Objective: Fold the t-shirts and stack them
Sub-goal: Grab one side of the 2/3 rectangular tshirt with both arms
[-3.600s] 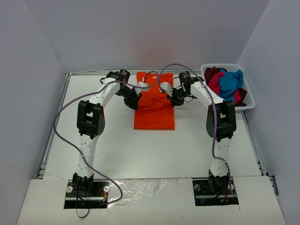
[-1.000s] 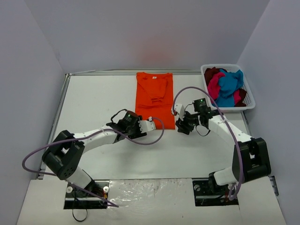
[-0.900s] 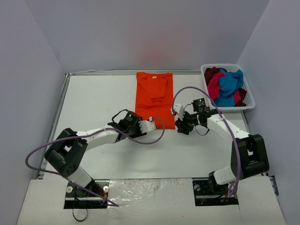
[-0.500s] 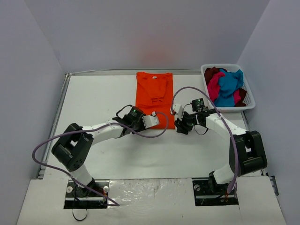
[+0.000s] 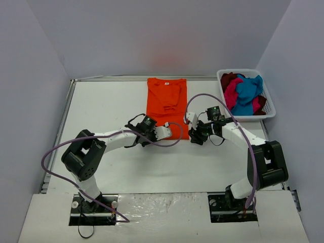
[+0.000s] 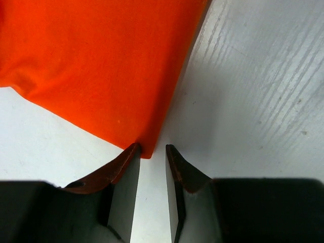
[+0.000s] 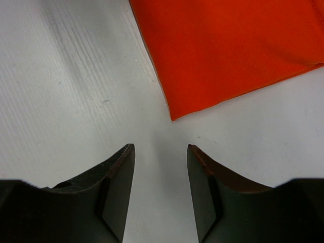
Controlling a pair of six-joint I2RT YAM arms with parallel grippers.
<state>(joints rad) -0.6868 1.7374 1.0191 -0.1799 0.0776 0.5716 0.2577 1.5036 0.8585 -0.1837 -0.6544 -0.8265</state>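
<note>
**Top view.** The orange shirt lies flat on the white table at the upper centre of the frame. It is folded into a narrow rectangle with creases in the middle. Its long axis runs from top to bottom of the frame, with the collar at the top and the hem at the bottom. The left gripper sits at the hem's left corner, and the right gripper is just off the right corner. How far either is open cannot be read from here. At the upper right, a white plastic basket holds crumpled shirts: teal, magenta and dark red.

**Left wrist.** Matte orange cloth fills the upper left of the frame. Its pointed corner comes down to the mouth of the gripper and meets the tip of the left-hand finger. The fingers are dark with reddish-brown inner faces and stand only a narrow slit apart. Bare table shows in the gap, and nothing is visibly clamped. To the right, the table has fine parallel grain lines and a few specks.

**Right wrist.** The cloth fills the upper right, and its corner points down toward the gap but stops short of the tips. The curved fingers stand partly open and hold nothing.
</note>
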